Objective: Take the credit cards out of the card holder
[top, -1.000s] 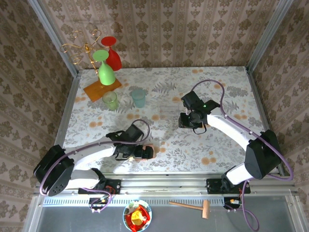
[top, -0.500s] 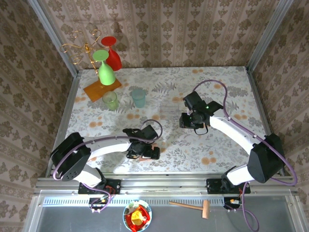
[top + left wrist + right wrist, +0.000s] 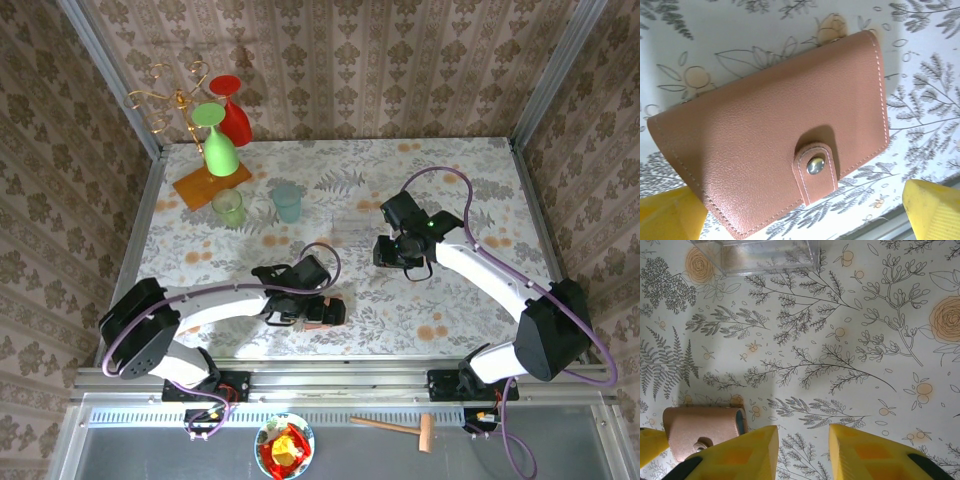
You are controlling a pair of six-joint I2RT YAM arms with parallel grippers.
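You are looking at a small salmon-tan leather-like bifold card holder. It is lying flat on the floral-printed tablecloth, on the arm-base side of the clear rectangular plastic tray, slightly to the tray's left and well apart from it. The card holder is lying shut. Its short strap is folding over one long edge and a round metal snap stud is pinning it down, so the inside is hidden from you.

Your left gripper is hanging directly over the card holder, on that same near side of the tray. Its jaws are standing wide apart, with the yellow fingertips sitting out past either end of the strap edge and clamping nothing. You cannot tell whether the other tip is brushing the leather.

Your right gripper is hovering over bare cloth just to the near-right of the tray. Its jaws are standing partly apart, with tablecloth showing in the gap between them. Its wrist camera is catching a strip of grey-blue lining at one end of the card holder.

A pale green plastic cup and a teal plastic cup are standing upright to the left of the tray, the teal one nearer to it.
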